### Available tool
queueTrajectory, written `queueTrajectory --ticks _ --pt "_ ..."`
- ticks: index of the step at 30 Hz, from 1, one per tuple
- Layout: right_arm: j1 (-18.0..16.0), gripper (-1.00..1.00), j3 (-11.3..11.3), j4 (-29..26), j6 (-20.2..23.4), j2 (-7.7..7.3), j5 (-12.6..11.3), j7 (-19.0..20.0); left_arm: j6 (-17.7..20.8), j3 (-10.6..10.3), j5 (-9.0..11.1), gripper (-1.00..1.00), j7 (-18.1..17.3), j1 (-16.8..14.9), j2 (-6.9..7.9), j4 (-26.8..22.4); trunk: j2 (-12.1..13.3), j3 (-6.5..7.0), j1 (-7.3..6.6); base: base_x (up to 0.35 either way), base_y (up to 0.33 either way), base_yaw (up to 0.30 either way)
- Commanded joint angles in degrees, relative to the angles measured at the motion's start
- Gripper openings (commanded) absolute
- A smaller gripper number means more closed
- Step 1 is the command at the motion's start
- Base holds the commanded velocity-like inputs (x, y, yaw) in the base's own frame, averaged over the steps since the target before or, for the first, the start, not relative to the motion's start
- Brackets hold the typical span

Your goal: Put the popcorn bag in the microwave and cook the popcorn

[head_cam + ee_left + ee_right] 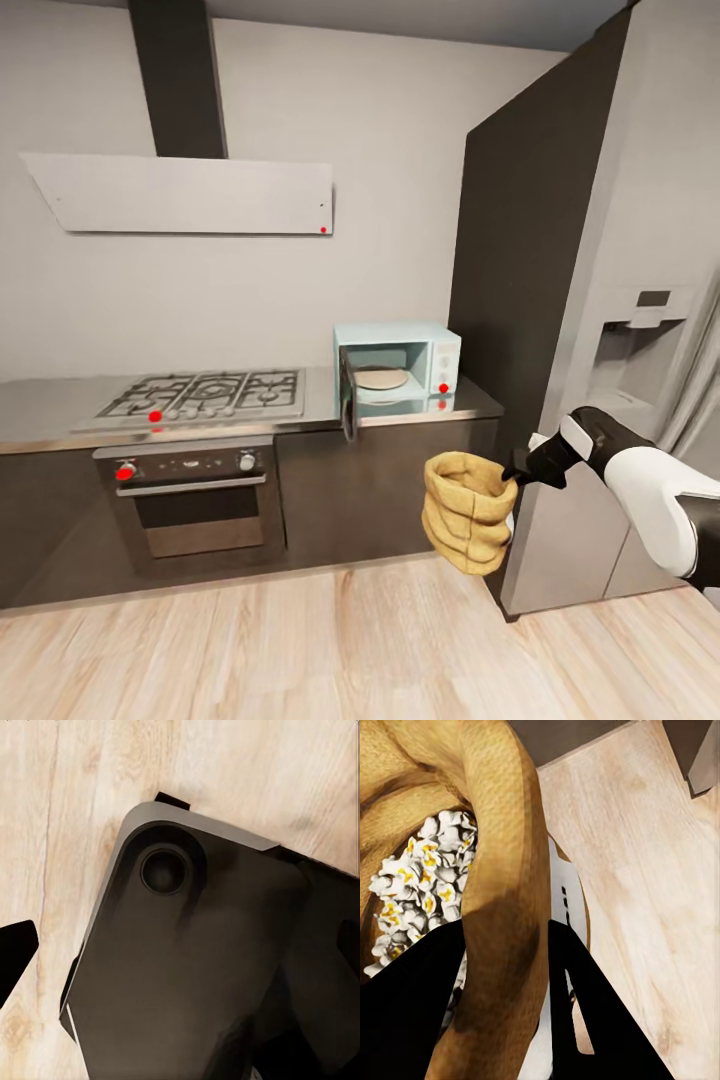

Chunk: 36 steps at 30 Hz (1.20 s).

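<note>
The popcorn bag (465,510), an orange-brown creased sack, hangs in the air in front of the black cabinets, below and to the right of the microwave (400,365). My right gripper (515,475) is shut on its rolled rim. In the right wrist view the rim (502,832) runs between my two black fingers (405,1012), and puffed white-and-yellow popcorn (424,885) fills the bag. The mint-blue microwave stands on the grey countertop (40,400) with its door (348,405) swung open and a round plate inside. My left gripper (184,945) hangs open over the robot's dark base and the floor.
A steel gas hob (205,393) lies left of the microwave, with a black oven (190,500) under it and a white hood (190,195) above. A tall grey fridge (600,300) stands at the right, close to my right arm. Pale wooden floor (300,640) stretches in front of the cabinets.
</note>
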Motion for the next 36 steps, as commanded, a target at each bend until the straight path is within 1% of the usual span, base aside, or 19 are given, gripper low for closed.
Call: queueTrajectory --ticks 1,4,5,7,9,11,13,16,21,24,25,28,36 --pt "-0.03 -1.0 -0.41 -0.08 0.28 0.0 -0.3 -0.32 -0.18 -0.04 0.26 1.0 0.01 -0.04 -0.01 0.03 -0.05 -0.08 0.01 0.03 -0.029 0.0" --pt "-0.03 -1.0 -0.27 -0.12 0.28 0.15 0.07 -0.38 -0.19 -0.02 0.26 1.0 -0.01 -0.04 -0.01 0.03 -0.05 -0.08 0.01 0.007 -0.007 0.0" --pt "-0.03 -1.0 -0.19 -0.12 0.28 0.7 0.26 -0.4 -0.19 -0.02 0.24 1.0 -0.01 -0.04 -0.01 0.03 -0.05 -0.08 0.01 0.002 -0.002 0.0" --pt "-0.03 -1.0 0.01 -0.19 0.18 2.39 0.52 -0.51 -0.19 -0.02 0.26 1.0 0.0 -0.04 -0.01 0.03 -0.05 -0.08 0.01 0.0 0.0 0.0" --pt "-0.03 -1.0 0.07 -0.21 0.13 3.49 0.57 -0.56 -0.19 -0.02 0.26 1.0 0.01 -0.04 -0.01 0.03 -0.05 -0.08 0.01 0.0 0.0 0.0" --pt "-0.03 -1.0 0.05 -0.22 0.11 4.0 0.58 -0.45 -0.19 -0.02 0.23 1.0 0.01 -0.04 -0.01 0.03 -0.05 -0.08 0.01 0.0 0.0 0.0" --pt "-0.03 -1.0 0.02 -0.26 0.4 4.18 0.59 -0.61 -0.19 -0.02 0.21 1.0 -0.04 -0.04 -0.01 0.03 -0.05 -0.08 0.01 0.0 0.0 0.0" --pt "-0.03 -1.0 0.01 -3.05 1.13 4.21 0.59 -1.06 -0.19 -0.02 0.22 1.0 -0.05 -0.04 -0.01 0.03 -0.05 -0.08 0.01 0.0 0.0 0.0" --pt "-0.03 -1.0 -0.06 -9.82 1.13 4.5 0.5 -1.26 -0.23 0.06 0.19 1.0 -0.05 -0.04 -0.01 0.02 -0.05 -0.08 0.01 0.0 0.0 0.0" --pt "-0.03 -1.0 -0.1 -11.29 1.13 4.49 0.43 -1.3 -0.25 0.07 0.19 1.0 -0.05 -0.04 -0.01 0.03 -0.05 -0.08 0.01 0.0 0.0 0.0" --pt "-0.03 -1.0 -0.14 -13.32 1.13 4.67 0.37 -1.46 -0.26 0.07 0.19 1.0 -0.05 -0.04 -0.01 0.02 -0.05 -0.08 0.01 0.0 0.0 0.0" --pt "-0.03 -1.0 -0.27 -17.49 1.13 5.87 0.32 -1.66 -0.27 0.07 0.19 1.0 -0.05 -0.04 -0.01 0.03 -0.05 -0.08 0.01 0.0 0.0 0.0" --pt "-0.03 -1.0 -0.43 -18.41 1.13 6.15 0.2 -1.66 -0.27 0.07 0.19 1.0 -0.05 -0.04 -0.01 0.03 -0.05 -0.08 0.01 0.0 0.0 0.0"
